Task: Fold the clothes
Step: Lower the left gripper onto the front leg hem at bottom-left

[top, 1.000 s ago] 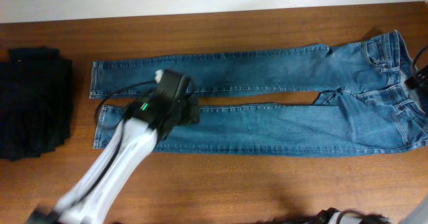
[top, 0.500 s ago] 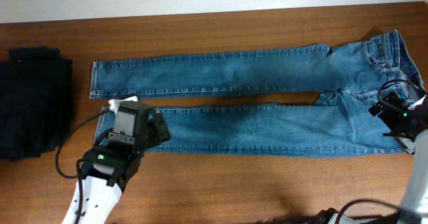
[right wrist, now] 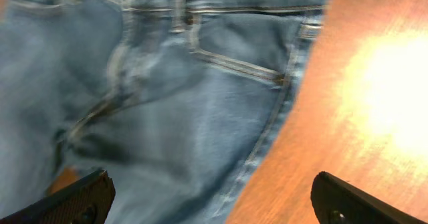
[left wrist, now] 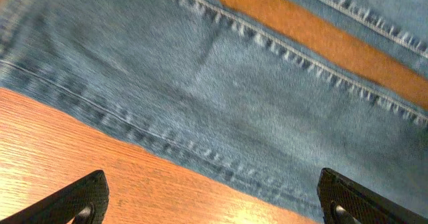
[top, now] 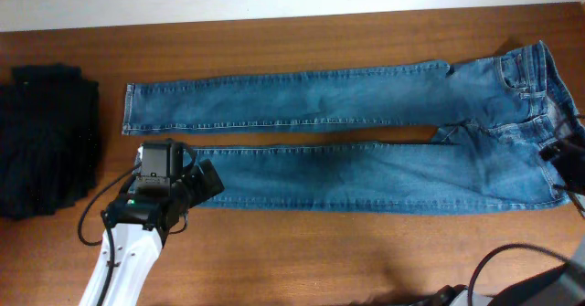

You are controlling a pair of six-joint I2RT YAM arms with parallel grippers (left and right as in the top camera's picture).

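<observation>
Black cloth lies folded in a pile (top: 46,137) at the left end of the table (top: 302,260), well apart from the job. Further right, our left gripper (top: 203,180) hovers over the hem end of the near leg (top: 366,174), jaws spread wide with nothing between them. Its wrist view shows the leg's outer seam (left wrist: 154,136) just above bare wood. The jeans (top: 484,146) lie flat and full length across the table, legs pointing left. The far leg (top: 292,100) runs beside the near one with a strip of wood between them, and the waistband (top: 541,64) is at the right. There our right gripper (right wrist: 217,200) hangs over the seat end, also wide and empty.

We judge the step in hand to be the first fold, near leg onto far leg. To do it well, we bring each gripper down at the near edge, one at the hem and one at the waist. We pinch both layers of denim, not the top one alone. We lift the two ends together and level, so the stiff cloth does not sag or twist in the middle. We carry it over until seam meets seam, and lay it down before letting go.
</observation>
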